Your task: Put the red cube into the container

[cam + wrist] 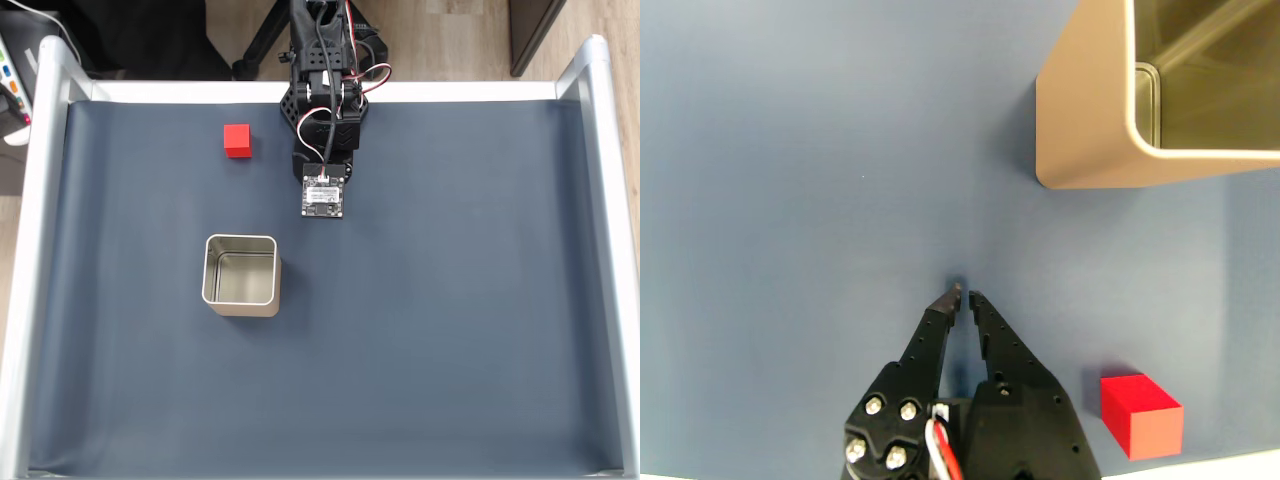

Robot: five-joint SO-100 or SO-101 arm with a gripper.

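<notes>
Wrist view: black claw [964, 292] pressed together, empty, above dark blue counter [790, 200]; small red cube [1140, 415] near right; square silver metal tin [1120, 130] well apart.

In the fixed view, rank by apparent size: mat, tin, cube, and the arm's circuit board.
1. Mat, largest by far.
2. Tin.
3. Circuit board.
4. Cube, only slightly smaller; the board sits nearer the camera, so this pair is unsure.
</notes>
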